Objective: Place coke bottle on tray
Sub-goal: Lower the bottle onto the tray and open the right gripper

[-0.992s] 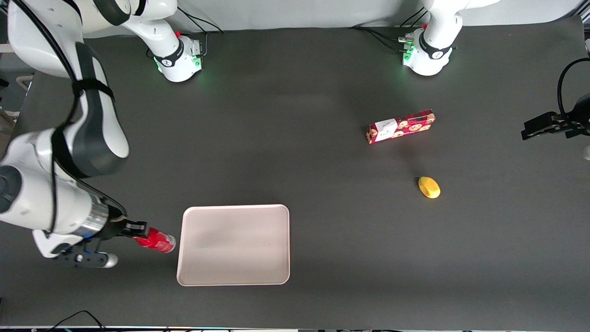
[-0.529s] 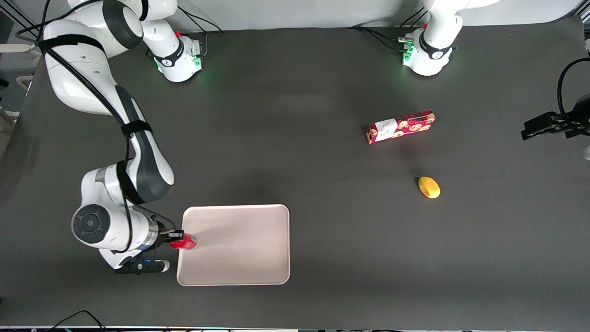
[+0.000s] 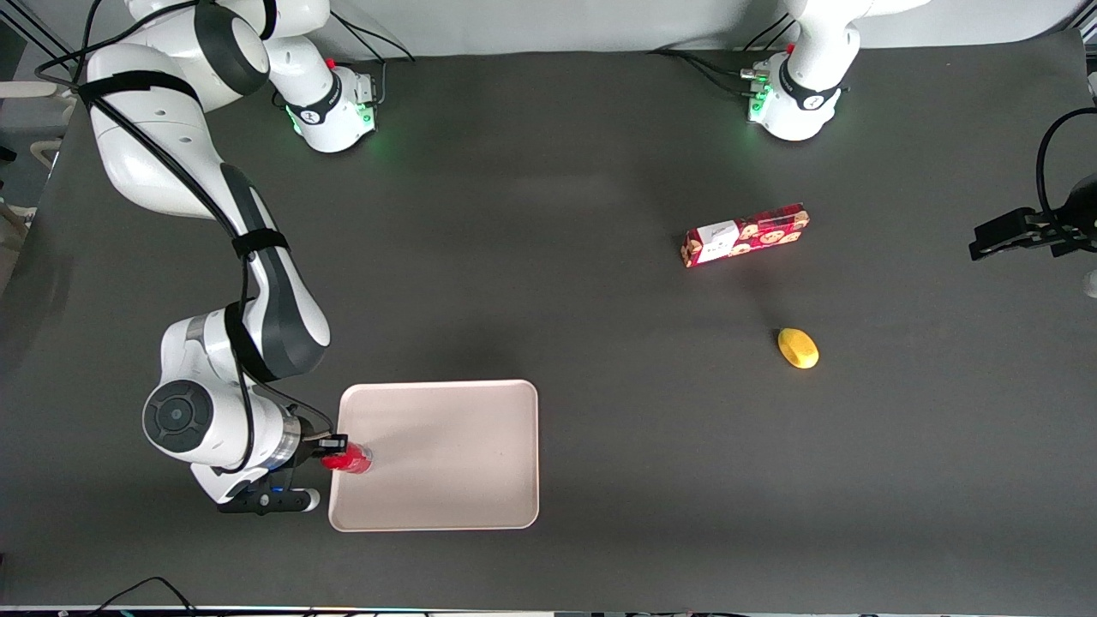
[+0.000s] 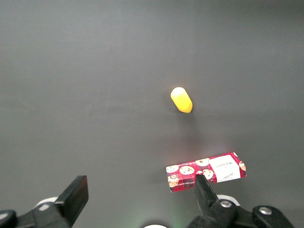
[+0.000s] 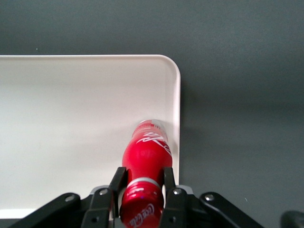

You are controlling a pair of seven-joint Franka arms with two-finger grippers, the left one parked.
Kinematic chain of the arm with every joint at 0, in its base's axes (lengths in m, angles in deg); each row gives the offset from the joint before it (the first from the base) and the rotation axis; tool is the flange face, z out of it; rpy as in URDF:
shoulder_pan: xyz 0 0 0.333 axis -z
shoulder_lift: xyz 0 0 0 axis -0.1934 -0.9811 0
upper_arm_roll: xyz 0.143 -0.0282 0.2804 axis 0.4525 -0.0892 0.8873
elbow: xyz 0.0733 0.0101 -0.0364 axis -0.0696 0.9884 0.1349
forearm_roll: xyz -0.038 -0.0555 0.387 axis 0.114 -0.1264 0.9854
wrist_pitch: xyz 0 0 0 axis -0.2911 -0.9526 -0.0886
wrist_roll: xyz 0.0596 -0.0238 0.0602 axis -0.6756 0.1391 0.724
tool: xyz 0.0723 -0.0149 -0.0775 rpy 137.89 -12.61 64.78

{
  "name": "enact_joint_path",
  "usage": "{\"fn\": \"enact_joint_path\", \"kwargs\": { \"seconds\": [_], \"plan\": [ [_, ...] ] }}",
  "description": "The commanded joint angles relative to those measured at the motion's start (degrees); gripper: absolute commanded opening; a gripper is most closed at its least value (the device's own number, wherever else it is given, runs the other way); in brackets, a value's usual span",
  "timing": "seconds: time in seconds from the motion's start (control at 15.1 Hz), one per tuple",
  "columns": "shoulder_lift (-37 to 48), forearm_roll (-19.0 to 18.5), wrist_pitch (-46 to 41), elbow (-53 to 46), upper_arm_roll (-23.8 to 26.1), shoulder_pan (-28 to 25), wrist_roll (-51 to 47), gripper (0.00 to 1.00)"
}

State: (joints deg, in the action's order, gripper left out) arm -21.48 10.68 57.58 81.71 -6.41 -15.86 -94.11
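The small red coke bottle [image 3: 347,461] is held upright in my right gripper [image 3: 336,446], just inside the rim of the cream-white tray [image 3: 446,506] at the tray's edge toward the working arm's end of the table. In the right wrist view the gripper [image 5: 141,181] is shut on the bottle [image 5: 146,154] at its neck, with the red cap between the fingers [image 5: 117,183]. The bottle's base stands low over the tray floor [image 5: 71,118], close to a rounded corner of the rim. I cannot tell if the base touches the tray.
A longer red patterned box [image 3: 744,235] and a yellow lemon-like object [image 3: 798,348] lie toward the parked arm's end of the table. Both also show in the left wrist view, the box [image 4: 205,171] and the yellow object [image 4: 181,99]. Dark mat surrounds the tray.
My gripper carried the bottle from beside the tray to over its rim, turning it from tilted to upright. It is now still.
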Motion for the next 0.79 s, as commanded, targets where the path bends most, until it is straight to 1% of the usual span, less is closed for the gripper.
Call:
{"fn": "enact_joint_path", "kwargs": {
  "seconds": [0.0, 0.07, 0.33, 0.4, 0.46, 0.53, 0.6, 0.73],
  "plan": [
    [-1.16, -1.84, 0.42, -2.23, 0.83, 0.14, -1.86, 0.93],
    [-1.16, -1.84, 0.51, -2.23, 0.83, 0.14, -1.94, 1.0],
    [-0.28, -1.92, 0.08, -2.23, 0.92, 0.23, -1.77, 1.0],
    [0.25, -3.14, -0.36, -2.23, 0.92, 0.23, -1.42, 1.0],
    [1.12, -5.59, -1.5, -2.23, 1.27, 0.14, -1.59, 1.0],
    [2.52, -7.09, -3.6, -2.23, 2.23, 0.23, -1.59, 1.0],
    [4.62, -7.2, -5.79, -2.23, 2.76, 0.4, -1.59, 1.0],
    [9.72, -6.15, -9.49, -1.88, 2.68, 1.19, -1.68, 1.0]
  ]
}}
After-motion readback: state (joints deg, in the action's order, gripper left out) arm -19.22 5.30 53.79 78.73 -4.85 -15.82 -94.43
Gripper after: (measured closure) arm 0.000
